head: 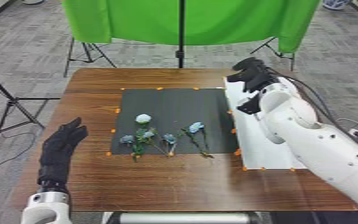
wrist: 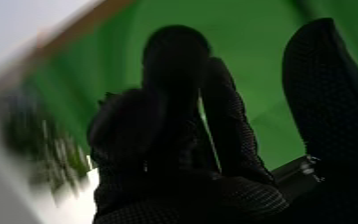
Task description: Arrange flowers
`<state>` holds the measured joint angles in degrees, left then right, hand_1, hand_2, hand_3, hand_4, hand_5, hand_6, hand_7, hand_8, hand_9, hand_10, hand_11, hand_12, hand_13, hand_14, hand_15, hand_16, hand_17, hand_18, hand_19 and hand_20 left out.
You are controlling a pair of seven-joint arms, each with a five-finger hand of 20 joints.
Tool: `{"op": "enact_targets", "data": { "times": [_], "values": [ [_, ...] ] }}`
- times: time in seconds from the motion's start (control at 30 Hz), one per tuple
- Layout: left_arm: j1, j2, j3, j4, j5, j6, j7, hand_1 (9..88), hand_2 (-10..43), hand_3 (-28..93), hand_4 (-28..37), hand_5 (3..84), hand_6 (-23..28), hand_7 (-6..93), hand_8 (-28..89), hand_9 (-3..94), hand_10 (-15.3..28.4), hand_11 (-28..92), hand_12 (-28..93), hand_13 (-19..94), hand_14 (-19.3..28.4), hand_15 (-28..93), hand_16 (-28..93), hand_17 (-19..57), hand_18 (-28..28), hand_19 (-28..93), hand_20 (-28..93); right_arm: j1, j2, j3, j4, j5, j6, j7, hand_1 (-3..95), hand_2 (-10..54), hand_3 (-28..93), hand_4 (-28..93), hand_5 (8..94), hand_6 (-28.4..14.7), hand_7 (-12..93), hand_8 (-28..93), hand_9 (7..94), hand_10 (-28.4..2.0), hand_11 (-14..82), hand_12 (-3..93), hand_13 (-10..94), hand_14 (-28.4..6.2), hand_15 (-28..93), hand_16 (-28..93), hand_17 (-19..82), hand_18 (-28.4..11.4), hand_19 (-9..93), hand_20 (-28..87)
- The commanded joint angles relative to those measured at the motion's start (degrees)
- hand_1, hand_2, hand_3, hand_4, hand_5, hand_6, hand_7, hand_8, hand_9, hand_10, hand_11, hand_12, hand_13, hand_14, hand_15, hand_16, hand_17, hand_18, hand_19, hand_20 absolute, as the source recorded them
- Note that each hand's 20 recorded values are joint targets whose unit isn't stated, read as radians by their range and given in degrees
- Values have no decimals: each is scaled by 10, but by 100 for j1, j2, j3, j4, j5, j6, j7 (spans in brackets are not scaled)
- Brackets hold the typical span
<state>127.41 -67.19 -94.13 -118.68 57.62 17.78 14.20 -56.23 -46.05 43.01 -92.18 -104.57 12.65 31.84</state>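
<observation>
On the near half of the dark mat point(head: 171, 102), five flower heads: white bloom point(head: 143, 118) farthest out, muted blue blooms point(head: 169, 138) grouped nearer the robot, pale blue flower point(head: 196, 126) a little apart to the right. Green-leaved stems run toward the robot, some reaching the mat's near edge.

Left hand point(head: 60, 147) palm-side unclear, over the table's left part, well apart from the flowers; fingers partly curled and close together, pointing away from the robot. Right hand point(head: 260, 80) at the far end of the white sheet point(head: 269, 152), well apart from the flowers; fingers loosely extended and bunched, thumb point(wrist: 322, 90) spread wide of them. Orange markers point(head: 118, 110) along edges of mat and sheet.

Beyond the brown wooden table point(head: 95, 82), a green cloth point(head: 127, 22) hangs behind a dark upright pole point(head: 182, 30).
</observation>
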Motion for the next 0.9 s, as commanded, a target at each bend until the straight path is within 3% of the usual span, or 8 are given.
{"op": "enact_targets", "data": {
  "times": [0.03, 0.23, 0.43, 0.53, 0.6, 0.63, 0.73, 0.9],
  "values": [
    [10, -38, 31, 15, 32, -7, -17, 215, 82, 633, -283, 457, 48, 101, -59, 433, 134, 177, 122, 314, 166, 219, -4, 33, 135, 108, 195, 600, 50, -410, 1135, -1412, -1280, 359, 381, -95, 641, -155, 447, -13, 95, -58, 413, -187, 50, 217, 718, -102, 589, 305, 501, -163, 914, 473],
    [26, -49, 40, 12, 33, -6, -11, 215, 84, 632, -283, 457, 48, 100, -59, 434, 134, 177, 123, 314, 166, 219, -4, 33, 135, 109, 195, 421, 14, -328, 1483, -1499, -1801, 668, 375, -95, 651, -166, 417, -6, 94, -58, 378, -198, 37, 209, 714, -99, 584, 289, 496, -161, 906, 459],
    [34, -49, 23, 7, 45, -16, -14, 214, 82, 636, -283, 457, 47, 100, -58, 434, 133, 176, 123, 314, 167, 221, -4, 32, 136, 109, 194, 318, -19, -356, 1732, -1621, -1740, 814, 408, -95, 641, -180, 441, 0, 104, -61, 431, -193, 53, 205, 749, -90, 583, 282, 521, -153, 906, 451],
    [33, -44, 30, 7, 21, 3, -4, 215, 82, 634, -283, 457, 47, 100, -59, 434, 133, 175, 123, 314, 166, 220, -4, 32, 136, 109, 194, 231, 13, -484, 1833, -1763, -997, 615, 453, -95, 638, -188, 504, 0, 124, -71, 517, -176, 96, 198, 797, -67, 586, 286, 558, -136, 919, 450],
    [44, -52, 27, 2, 34, -14, -8, 216, 82, 635, -283, 457, 46, 101, -59, 434, 133, 175, 123, 315, 167, 220, -4, 32, 136, 109, 194, 201, 18, -585, 1877, -1850, -678, 544, 498, -95, 621, -189, 577, 8, 153, -83, 659, -140, 162, 194, 850, -44, 585, 297, 597, -119, 930, 471],
    [27, -47, 33, 12, 33, -33, -18, 216, 82, 635, -283, 457, 46, 101, -59, 434, 133, 175, 123, 314, 167, 220, -4, 32, 135, 109, 194, 156, 38, -604, 1878, -1898, -506, 488, 508, -95, 618, -189, 604, 12, 164, -86, 691, -132, 175, 194, 859, -41, 584, 301, 605, -115, 931, 476],
    [46, -46, 31, 3, 36, -28, -4, 217, 82, 633, -283, 457, 47, 100, -59, 434, 133, 175, 123, 314, 167, 219, -4, 32, 135, 109, 194, 40, 116, -643, 1780, -1958, -33, 361, 598, -95, 510, -174, 712, 13, 182, 53, 821, -104, 102, 318, 888, -29, 577, 314, 630, -108, 932, 502],
    [42, -25, 16, -1, 41, -48, -40, 218, 81, 633, -283, 457, 48, 99, -58, 433, 133, 175, 123, 314, 167, 219, -4, 32, 135, 109, 193, -637, 499, -12, 641, -1804, 233, 320, 633, -95, 520, -178, 805, 4, 196, 98, 919, -91, 102, 364, 928, -18, 565, 326, 669, -101, 932, 525]
  ]
}}
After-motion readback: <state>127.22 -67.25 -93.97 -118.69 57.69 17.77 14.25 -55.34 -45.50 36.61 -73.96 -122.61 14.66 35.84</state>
